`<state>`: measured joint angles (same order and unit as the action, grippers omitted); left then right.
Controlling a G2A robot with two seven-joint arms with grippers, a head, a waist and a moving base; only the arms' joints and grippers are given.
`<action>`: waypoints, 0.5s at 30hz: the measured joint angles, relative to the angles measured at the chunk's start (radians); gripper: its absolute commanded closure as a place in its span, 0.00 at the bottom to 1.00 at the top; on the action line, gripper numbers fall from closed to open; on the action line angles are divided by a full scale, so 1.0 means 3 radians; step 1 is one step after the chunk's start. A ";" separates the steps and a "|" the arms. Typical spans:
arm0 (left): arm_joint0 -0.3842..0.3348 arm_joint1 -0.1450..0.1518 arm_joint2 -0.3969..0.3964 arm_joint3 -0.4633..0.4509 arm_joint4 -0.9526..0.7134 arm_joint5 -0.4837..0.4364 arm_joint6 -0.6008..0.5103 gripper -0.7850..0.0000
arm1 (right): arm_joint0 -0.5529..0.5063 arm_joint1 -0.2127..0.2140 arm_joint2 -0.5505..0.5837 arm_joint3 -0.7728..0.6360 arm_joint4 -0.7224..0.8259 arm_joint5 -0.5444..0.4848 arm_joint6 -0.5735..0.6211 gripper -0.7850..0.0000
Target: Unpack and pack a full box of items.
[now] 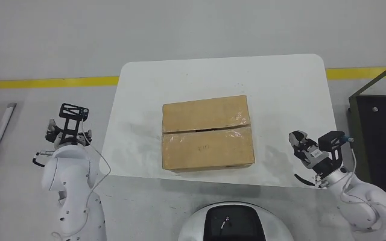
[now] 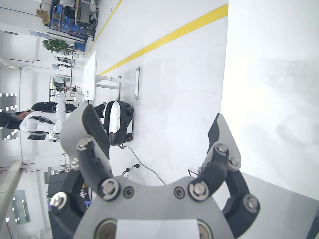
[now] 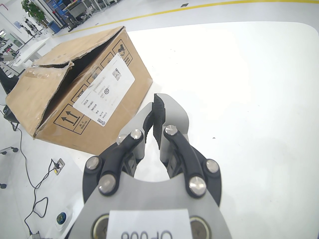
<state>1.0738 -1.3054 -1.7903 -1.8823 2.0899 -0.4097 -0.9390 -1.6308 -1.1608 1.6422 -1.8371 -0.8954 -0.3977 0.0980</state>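
Box (image 1: 207,134) lies crosswise, short end facing the right gripper (image 3: 155,109), pinched closed and nearer; left gripper (image 2: 152,125) gapes wide.

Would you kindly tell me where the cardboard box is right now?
In the top view, the cardboard box sits near the middle of the white table, with the right gripper beside it, not touching.

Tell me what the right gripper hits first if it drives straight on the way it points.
Probably the bare table, just beside the labelled end of the cardboard box. The right gripper, shut, points past the box's near corner rather than into it, but the margin looks slim and depth is unclear.
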 measured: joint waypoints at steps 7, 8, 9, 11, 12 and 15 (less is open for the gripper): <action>0.0035 -0.0010 0.0267 -0.0138 -0.0171 -0.0110 0.0182 0.00 | 0.0020 0.0001 -0.0007 0.0024 -0.0014 0.0018 0.0013 0.98; 0.0060 -0.0021 0.0403 -0.0175 -0.0226 -0.0140 0.0232 0.00 | 0.0022 0.0002 -0.0007 0.0025 -0.0017 0.0023 0.0013 0.98; 0.0081 -0.0029 0.0530 -0.0211 -0.0249 -0.0178 0.0263 0.00 | 0.0023 0.0002 -0.0008 0.0025 -0.0020 0.0026 0.0014 0.98; 0.0103 -0.0052 0.0844 -0.0266 -0.0279 -0.0221 0.0306 0.00 | 0.0024 0.0003 -0.0008 0.0026 -0.0029 0.0031 0.0018 0.98; 0.0097 -0.0064 0.0975 -0.0273 -0.0317 -0.0213 0.0327 0.00 | 0.0024 0.0003 -0.0007 0.0026 -0.0032 0.0032 0.0020 0.98; 0.0048 -0.0106 0.1394 -0.0270 -0.0432 -0.0175 0.0390 0.00 | 0.0014 0.0005 0.0007 0.0025 -0.0039 0.0032 0.0021 0.97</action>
<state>1.0880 -1.3373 -1.3722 -1.9634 1.9602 -0.4622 -0.8221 -1.6265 -1.1592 1.6443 -1.8296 -0.9070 -0.3881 0.1044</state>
